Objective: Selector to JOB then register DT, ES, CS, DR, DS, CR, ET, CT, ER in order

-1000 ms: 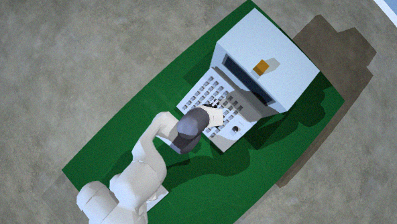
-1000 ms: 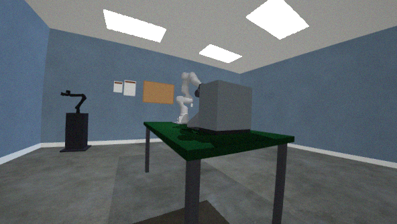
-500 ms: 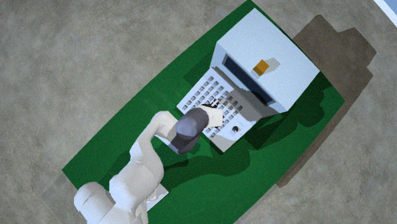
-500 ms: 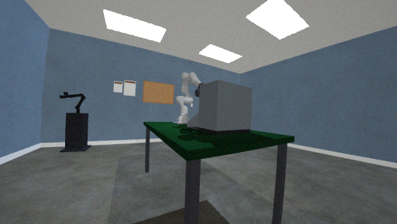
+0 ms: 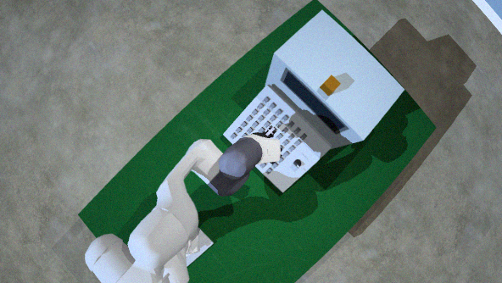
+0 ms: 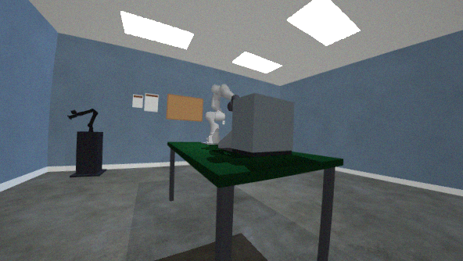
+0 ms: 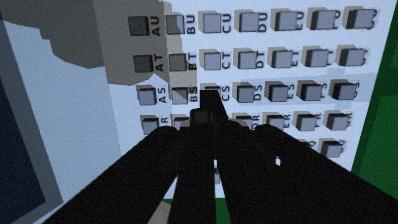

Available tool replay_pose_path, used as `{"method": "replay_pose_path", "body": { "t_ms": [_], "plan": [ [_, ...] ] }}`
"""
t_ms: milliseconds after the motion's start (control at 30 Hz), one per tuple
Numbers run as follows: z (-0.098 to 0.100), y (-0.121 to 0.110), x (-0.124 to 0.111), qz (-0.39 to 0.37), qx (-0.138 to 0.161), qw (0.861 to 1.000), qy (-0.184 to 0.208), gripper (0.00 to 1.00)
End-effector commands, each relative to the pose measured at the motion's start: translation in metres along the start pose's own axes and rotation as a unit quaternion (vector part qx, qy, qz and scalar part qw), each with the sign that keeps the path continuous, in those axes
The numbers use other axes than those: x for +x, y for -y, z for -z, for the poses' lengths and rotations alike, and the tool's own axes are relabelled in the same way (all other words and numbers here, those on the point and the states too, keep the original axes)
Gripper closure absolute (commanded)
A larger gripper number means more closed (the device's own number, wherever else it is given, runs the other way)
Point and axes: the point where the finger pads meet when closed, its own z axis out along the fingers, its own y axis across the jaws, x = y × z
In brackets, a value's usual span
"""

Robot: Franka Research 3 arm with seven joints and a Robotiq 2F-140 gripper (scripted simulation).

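Over the machine's keypad [image 7: 300, 75], I am holding my gripper [image 7: 208, 104] pressed together and empty, its tip lying on the CS key [image 7: 212, 88].

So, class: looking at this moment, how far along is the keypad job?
Done: nothing can be confirmed; no key looks lit, and the selector knob is too small to read. In hand: the shut, empty gripper points its fingertips at the CS key on the keypad; whether it is touching cannot be told. Left: apparently most of the nine-key sequence.
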Motion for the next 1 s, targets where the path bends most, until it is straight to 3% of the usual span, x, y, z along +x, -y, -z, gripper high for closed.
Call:
{"method": "replay_pose_path", "body": {
  "t_ms": [0, 333, 733, 967],
  "plan": [
    [0.001, -0.005, 0.001, 0.011, -0.007, 1.000, 0.002, 0.90],
    [0.003, -0.005, 0.001, 0.011, -0.007, 1.000, 0.002, 0.90],
    [0.003, -0.004, 0.033, 0.011, -0.007, 1.000, 0.002, 0.90],
    [0.002, -0.004, 0.035, 0.011, -0.007, 1.000, 0.002, 0.90]
  ]
}}
